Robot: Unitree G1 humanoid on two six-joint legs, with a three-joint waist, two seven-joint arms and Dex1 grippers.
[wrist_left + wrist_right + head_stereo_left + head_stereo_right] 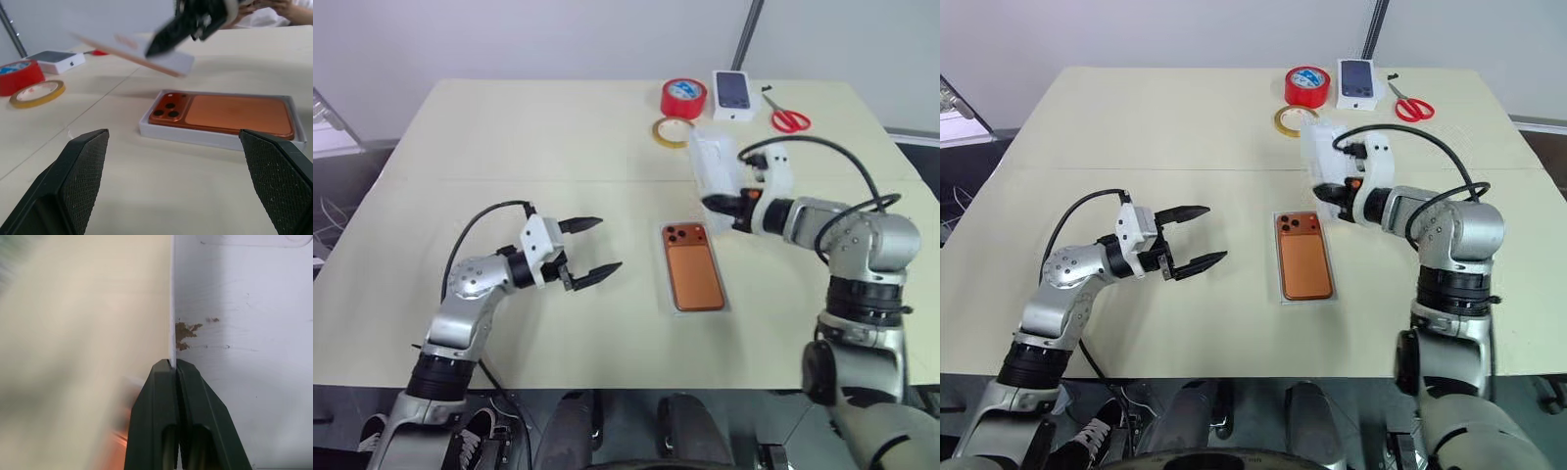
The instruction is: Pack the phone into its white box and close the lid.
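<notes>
Phone [693, 269] first: we see it lying camera side up inside the white box [665, 294], near the front-centre of the bench [509, 127], its long axis running from the near edge away from us, camera bump at the far end. On our left, level with the far half of the box, the left end effector [590, 250] hangs above the bench with its two black fingers spread wide and nothing between them, pointing across toward the box but apart from it. Just beyond the far end of the box, the right end effector [718, 208] is pinched tight on one wall of the lid [715, 162], which it holds tilted in the air, clear of the bench. So the white box lies nearer to us than the lid and a little to the left of it, and our right arm is plainly the nearer one for the closing. That arm reaches inward from the right with the forearm roughly level and the wrist turned in. In our judgement the lid must be levelled, lined up with the box's long axis, and lowered squarely. Farther back lie a yellow tape ring [672, 131], a red tape roll [683, 97], a small printed box [733, 93] and scissors [787, 117].
</notes>
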